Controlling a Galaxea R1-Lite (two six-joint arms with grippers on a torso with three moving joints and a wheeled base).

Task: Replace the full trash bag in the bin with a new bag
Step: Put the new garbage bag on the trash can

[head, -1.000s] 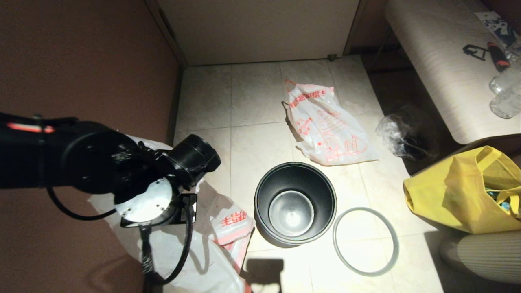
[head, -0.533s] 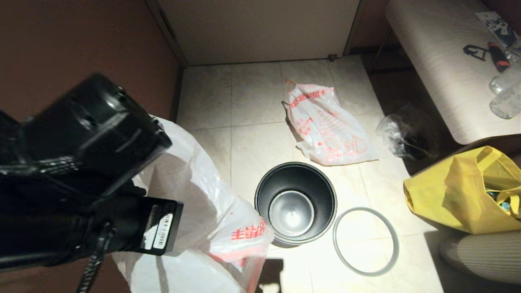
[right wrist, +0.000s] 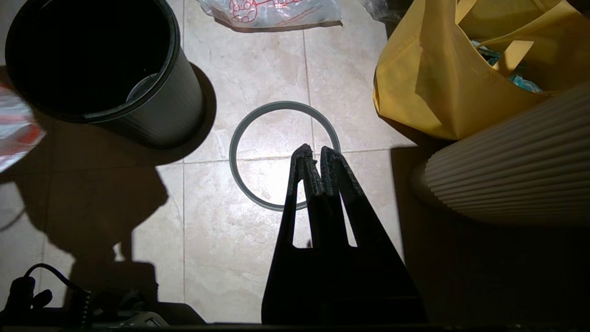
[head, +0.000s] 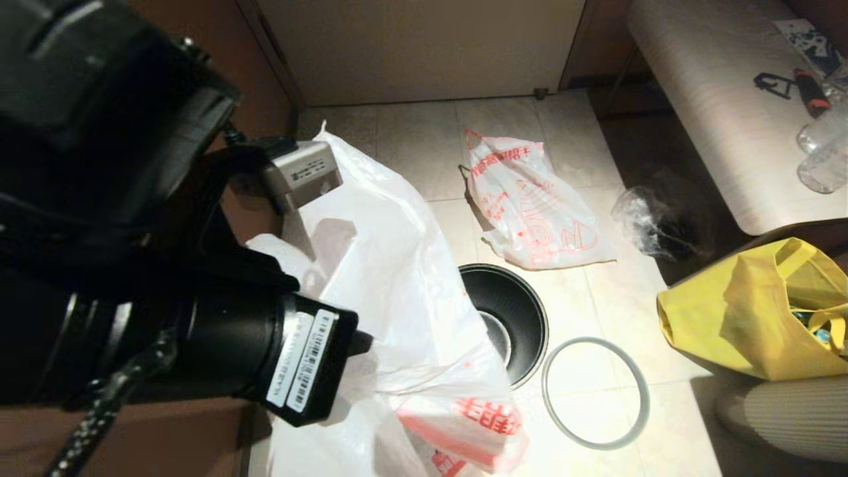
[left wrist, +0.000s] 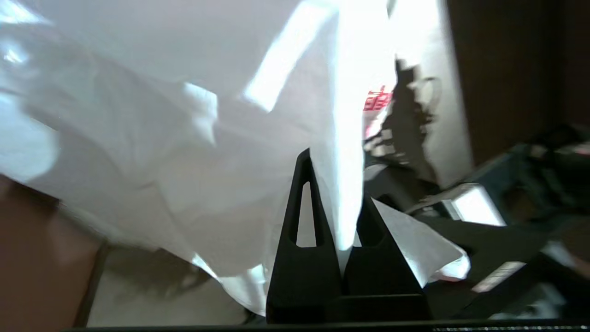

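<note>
My left gripper [left wrist: 334, 184] is shut on a fold of the new bag [head: 391, 265], a cloudy-white film with red print at its low end. The bag hangs from the raised left arm and covers the left half of the bin [head: 523, 311]. In the left wrist view the film [left wrist: 161, 138] fills most of the picture. The black bin [right wrist: 152, 115] stands upright and unlined. Its grey hoop [head: 546, 391] lies flat on the tiles to its right. The full trash bag [head: 530, 205], white with bold red print, lies on the floor behind the bin. My right gripper [right wrist: 316, 152] hangs shut and holding nothing above the hoop [right wrist: 283, 104].
A yellow tote [head: 748, 318] stands at the right, with a ribbed pale object [head: 788, 417] in front of it. A small clear wrinkled bag [head: 652, 215] lies under the pale bench [head: 722, 99]. A brown wall runs along the left.
The left arm has risen toward the camera, pulling the new bag up off the floor and rightward until it covers the bin's left side. The right arm has not moved.
</note>
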